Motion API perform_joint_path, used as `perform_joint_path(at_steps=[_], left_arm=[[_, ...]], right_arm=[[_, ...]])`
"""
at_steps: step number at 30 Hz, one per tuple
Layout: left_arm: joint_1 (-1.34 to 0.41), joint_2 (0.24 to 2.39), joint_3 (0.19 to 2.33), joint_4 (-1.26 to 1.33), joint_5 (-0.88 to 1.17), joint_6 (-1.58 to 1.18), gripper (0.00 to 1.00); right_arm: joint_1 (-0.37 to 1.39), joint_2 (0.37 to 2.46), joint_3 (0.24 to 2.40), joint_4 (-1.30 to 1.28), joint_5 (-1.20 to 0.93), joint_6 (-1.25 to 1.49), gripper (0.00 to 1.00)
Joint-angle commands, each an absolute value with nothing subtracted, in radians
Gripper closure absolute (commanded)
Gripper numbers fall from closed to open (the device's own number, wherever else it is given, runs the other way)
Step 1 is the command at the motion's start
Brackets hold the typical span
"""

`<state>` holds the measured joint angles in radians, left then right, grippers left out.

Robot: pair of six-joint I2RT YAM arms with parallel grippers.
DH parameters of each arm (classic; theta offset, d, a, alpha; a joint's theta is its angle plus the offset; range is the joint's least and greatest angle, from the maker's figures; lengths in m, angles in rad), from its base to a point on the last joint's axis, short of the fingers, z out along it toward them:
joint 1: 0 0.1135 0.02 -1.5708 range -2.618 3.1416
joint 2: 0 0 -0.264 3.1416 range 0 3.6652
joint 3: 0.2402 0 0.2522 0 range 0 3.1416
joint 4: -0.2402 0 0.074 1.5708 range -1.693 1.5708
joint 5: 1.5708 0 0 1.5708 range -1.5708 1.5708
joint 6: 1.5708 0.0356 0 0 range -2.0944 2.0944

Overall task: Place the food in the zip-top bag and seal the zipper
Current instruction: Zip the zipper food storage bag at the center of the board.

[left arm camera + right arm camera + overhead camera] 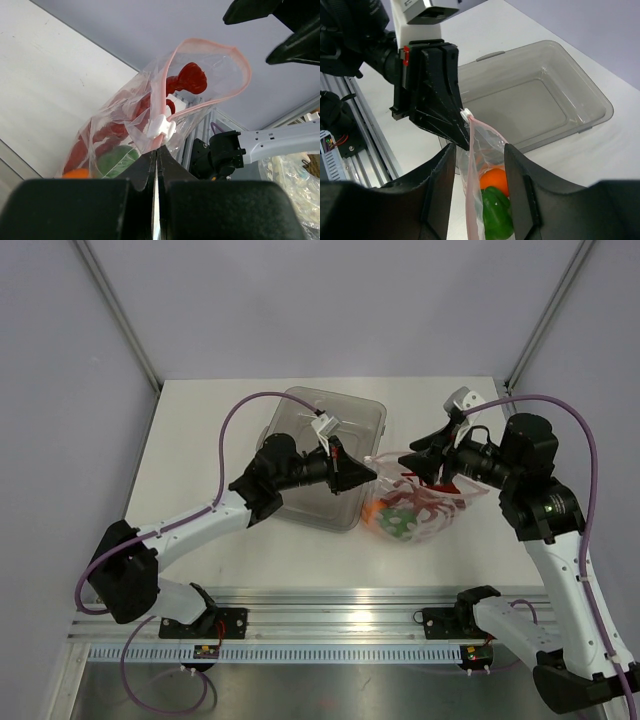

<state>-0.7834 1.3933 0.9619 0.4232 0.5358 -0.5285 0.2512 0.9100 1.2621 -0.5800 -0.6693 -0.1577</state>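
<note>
Three toy foods are inside the bag

The zip-top bag is between the two arms, on the white table, just beside the clear tray. The red lobster, the orange fruit and the green pepper all lie inside it. The left gripper is squeezed tight on the bag's top edge, right by the little white slider on the pink zipper. The bag's mouth stands open in a loop. The right gripper has its fingers spread apart. The bag's edge is near them, but they do not pinch it.
</note>
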Motion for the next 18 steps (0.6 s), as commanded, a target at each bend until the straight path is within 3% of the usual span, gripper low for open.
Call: perform_joint_path(at_steps=[1,9,18], left_arm=[[-0.775,1.35,1.02,0.472,0.606,-0.497,1.0],[-0.762,1.341,1.068,0.385,0.672,-0.43,1.0],[-0.752,1.35,1.089,0.364,0.703,-0.423,1.0]], right_arm=[[0.308,0.926,1.29,-0.537,-0.71,-0.212,0.5],[0.449,1.031,1.371,-0.615,-0.661,-0.305,0.49],[0.48,1.097,1.381,-0.629,-0.606,-0.347,0.47]])
